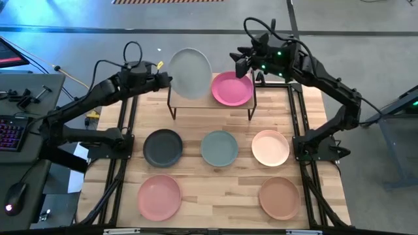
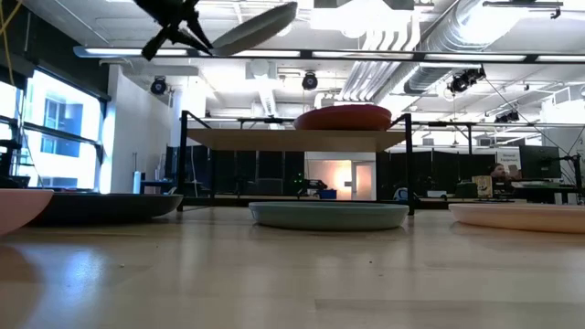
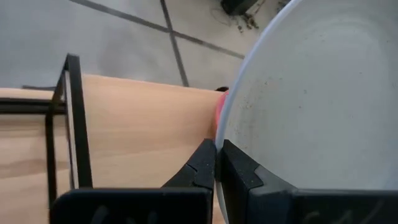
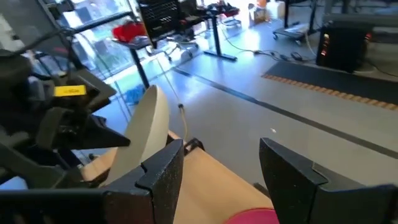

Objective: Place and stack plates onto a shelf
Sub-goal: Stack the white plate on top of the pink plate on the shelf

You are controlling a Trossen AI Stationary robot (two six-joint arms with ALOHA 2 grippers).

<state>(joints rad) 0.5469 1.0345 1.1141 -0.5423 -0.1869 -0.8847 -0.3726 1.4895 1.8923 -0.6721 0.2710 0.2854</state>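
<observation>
My left gripper [image 1: 166, 79] is shut on the white-grey plate [image 1: 190, 73], which it carries in the air over the left half of the shelf [image 1: 212, 108]. In the low view this plate [image 2: 258, 27] is tilted high above the shelf top [image 2: 274, 139]. The magenta plate [image 1: 232, 89] rests flat on the shelf's right half. My right gripper [image 1: 240, 62] is open and hovers at the shelf's far right corner, just beyond the magenta plate, touching nothing. In the right wrist view the white-grey plate [image 4: 146, 134] shows edge-on. My left gripper pinches the white-grey plate's rim [image 3: 231, 146] on its side toward the table's left, one finger on the upper face and one beneath. The fingers [image 3: 202, 165] come in roughly level from the table's left. The plate is lifted clear, its free edge tilted upward.
On the tabletop lie the charcoal plate [image 1: 162, 147], the sage green plate [image 1: 219, 147] and the cream-peach plate [image 1: 270, 147] in a row, with the light pink plate [image 1: 159, 196] and a tan plate [image 1: 280, 197] nearer. Black frame rails run along both table sides.
</observation>
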